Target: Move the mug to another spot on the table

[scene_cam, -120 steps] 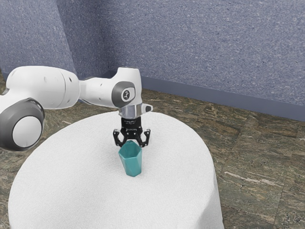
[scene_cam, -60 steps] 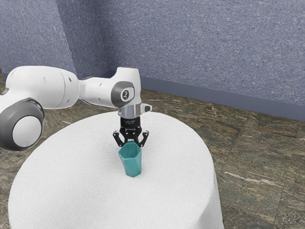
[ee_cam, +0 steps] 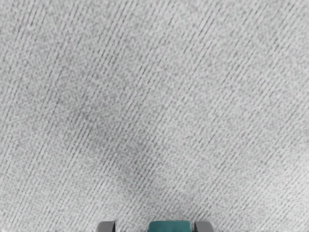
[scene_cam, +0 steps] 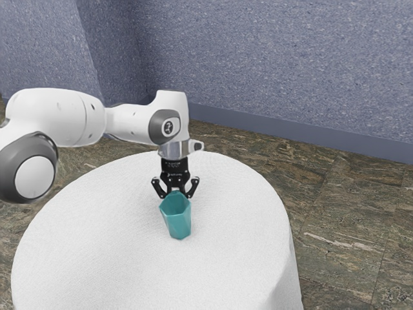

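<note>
One teal faceted mug [scene_cam: 176,219] stands upright near the centre of the round white-clothed table [scene_cam: 97,245]. The black two-finger gripper [scene_cam: 175,194] is at its 12 o'clock, fingers spread over the rim, pinching nothing. Probably rigid, light, slick (glazed?), so pinch the rim wall. Since a second ago the hand has nudged toward 9 o'clock and the fingers have narrowed; the mug is unmoved.

The arm [scene_cam: 129,123] reaches in from the exterior view's left, its fingers [scene_cam: 193,187] pointing straight down, spread apart
</note>
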